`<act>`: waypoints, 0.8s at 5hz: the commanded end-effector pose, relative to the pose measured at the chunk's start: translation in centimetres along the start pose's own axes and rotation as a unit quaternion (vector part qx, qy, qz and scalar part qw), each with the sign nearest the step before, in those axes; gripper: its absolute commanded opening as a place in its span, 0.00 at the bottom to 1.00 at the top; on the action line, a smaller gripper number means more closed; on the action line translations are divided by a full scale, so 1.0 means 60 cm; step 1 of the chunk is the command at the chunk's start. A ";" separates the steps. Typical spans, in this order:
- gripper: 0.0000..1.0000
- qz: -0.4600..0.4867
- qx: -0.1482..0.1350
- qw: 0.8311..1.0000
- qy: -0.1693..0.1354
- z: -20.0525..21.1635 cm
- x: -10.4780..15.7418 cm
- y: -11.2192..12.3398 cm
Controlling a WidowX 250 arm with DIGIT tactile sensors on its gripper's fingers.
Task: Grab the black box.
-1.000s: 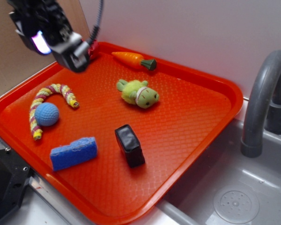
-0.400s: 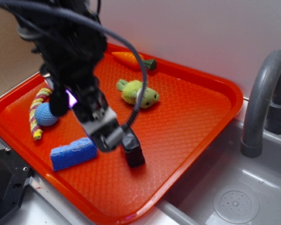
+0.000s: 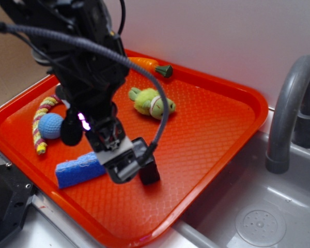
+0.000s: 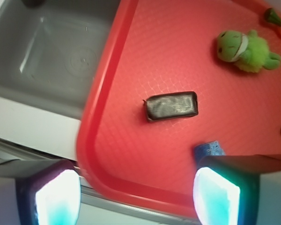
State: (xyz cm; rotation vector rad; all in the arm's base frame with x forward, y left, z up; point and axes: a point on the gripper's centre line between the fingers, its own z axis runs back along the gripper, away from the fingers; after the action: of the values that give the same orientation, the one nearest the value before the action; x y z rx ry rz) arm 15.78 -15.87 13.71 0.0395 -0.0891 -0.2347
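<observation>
An orange-red tray (image 3: 232, 103) with a textured floor fills most of the exterior view, and a grey sink (image 3: 258, 217) with a curved grey faucet (image 3: 289, 108) sits at its 3 to 5 o'clock side. On the tray, a green plush toy (image 3: 154, 102) lies near the middle toward 12 o'clock, a toy carrot (image 3: 147, 64) rests by the rim at 12 o'clock, and a striped rope (image 3: 41, 116) curls around a blue ball (image 3: 50, 125) at 9 o'clock. 1 blue sponge (image 3: 75, 170) lies near the rim at 7 o'clock, below the ball.
</observation>
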 end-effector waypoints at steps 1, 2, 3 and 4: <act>1.00 -0.236 0.063 0.968 -0.053 0.012 0.048 0.080; 1.00 -0.357 0.098 0.926 -0.071 -0.013 0.074 0.087; 1.00 -0.472 0.071 0.876 -0.066 -0.053 0.092 0.073; 1.00 -0.579 0.032 0.813 -0.053 -0.086 0.078 0.049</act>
State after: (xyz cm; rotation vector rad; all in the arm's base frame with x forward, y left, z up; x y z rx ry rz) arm 21.11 -13.45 8.42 0.1376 -0.1472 -1.4869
